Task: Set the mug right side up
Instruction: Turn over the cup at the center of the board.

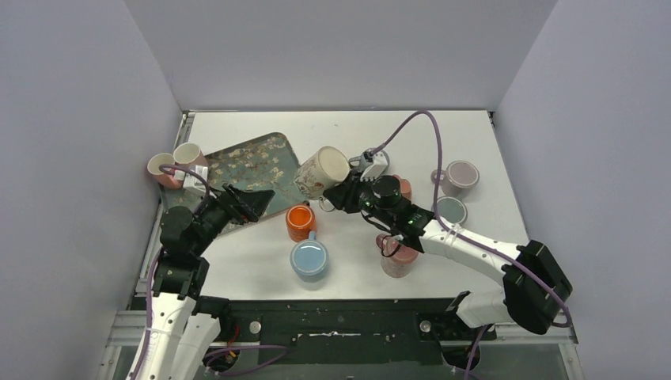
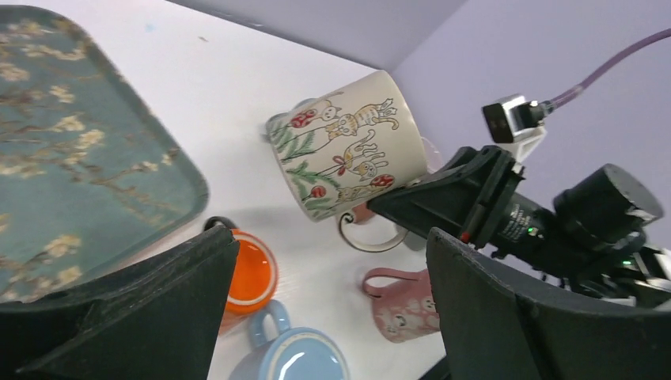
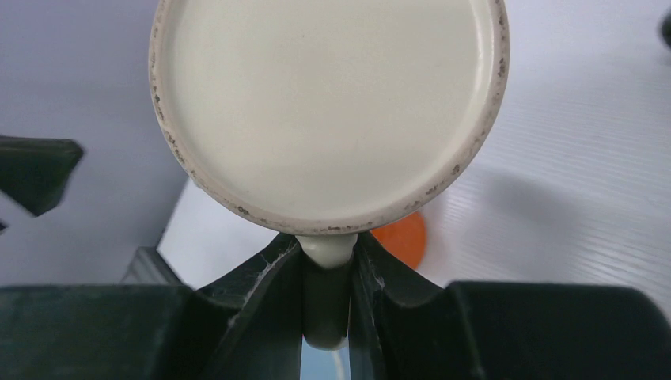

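Note:
The cream mug [image 1: 323, 172] with cat drawings hangs tilted above the table, between the tray and the right arm. My right gripper [image 1: 342, 194] is shut on its handle [image 3: 326, 252]. The mug's flat base [image 3: 328, 103] faces the right wrist camera, and its mouth points down-left toward the tray. From the left wrist view the mug [image 2: 340, 150] lies slanted, its looped handle [image 2: 372, 237] underneath. My left gripper [image 1: 249, 199] hovers open over the tray's near right edge, with nothing between its fingers [image 2: 475, 301].
A patterned teal tray [image 1: 253, 170] lies at left, with two mugs [image 1: 162, 168] on its left end. An orange mug [image 1: 301, 222] and a blue mug [image 1: 308, 258] stand in the middle. A pink mug [image 1: 398, 257] sits near the right arm, and two greyish mugs [image 1: 460, 176] stand at right.

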Controlling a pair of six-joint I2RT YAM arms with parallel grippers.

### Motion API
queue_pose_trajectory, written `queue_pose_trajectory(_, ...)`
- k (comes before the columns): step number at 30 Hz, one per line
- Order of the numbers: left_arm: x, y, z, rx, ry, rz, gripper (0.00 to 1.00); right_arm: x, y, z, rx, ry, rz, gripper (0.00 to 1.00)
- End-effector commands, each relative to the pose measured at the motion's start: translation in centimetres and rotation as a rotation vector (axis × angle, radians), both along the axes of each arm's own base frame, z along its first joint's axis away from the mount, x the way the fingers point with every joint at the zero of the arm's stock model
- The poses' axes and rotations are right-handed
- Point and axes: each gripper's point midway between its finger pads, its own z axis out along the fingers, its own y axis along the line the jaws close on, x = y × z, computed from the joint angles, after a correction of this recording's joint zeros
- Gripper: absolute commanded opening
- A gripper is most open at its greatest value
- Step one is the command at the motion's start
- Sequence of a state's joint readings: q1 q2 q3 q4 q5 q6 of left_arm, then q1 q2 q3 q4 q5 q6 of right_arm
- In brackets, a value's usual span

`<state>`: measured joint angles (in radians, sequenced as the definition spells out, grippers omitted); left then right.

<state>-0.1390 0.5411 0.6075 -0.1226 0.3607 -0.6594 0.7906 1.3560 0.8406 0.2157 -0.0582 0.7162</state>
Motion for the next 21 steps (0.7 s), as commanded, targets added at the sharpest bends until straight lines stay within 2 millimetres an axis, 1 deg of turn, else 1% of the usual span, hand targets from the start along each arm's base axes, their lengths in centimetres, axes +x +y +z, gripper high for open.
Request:
queue_pose_trajectory(1,-1.7,-2.7,3.5,-0.185,-0.097,-0.167,0.86,-2.7,1.5,15.0,0.479,-0.288,0.151,0.00)
queue_pose_trajectory(2,-1.8,-2.9,3.4,-0.208,-0.096,-0.177,0.86,-3.0,1.3,15.8,0.515,-0.300,0.155,0.00)
queue_pose_trajectory(3,-2.0,-3.0,3.5,-0.238,-0.099,-0.188,0.86,-3.2,1.2,16.2,0.537,-0.295,0.158,0.00)
queue_pose_trajectory(8,-3.0,-3.6,4.8,-0.375,-0.133,-0.252,0.85,-4.1,0.8,19.4,0.697,-0.322,0.173,0.00)
queue_pose_trajectory(14,-3.8,-3.9,6.2,-0.427,-0.176,-0.295,0.87,-4.9,0.6,22.3,0.870,-0.338,0.209,0.00)
queue_pose_trajectory(17,-3.7,-3.7,6.7,-0.454,-0.195,-0.290,0.85,-5.8,0.9,23.7,0.942,-0.347,0.260,0.00)
queue_pose_trajectory(21,-3.3,-3.8,6.9,-0.471,-0.186,-0.292,0.82,-7.4,1.7,25.4,0.978,-0.374,0.322,0.00)
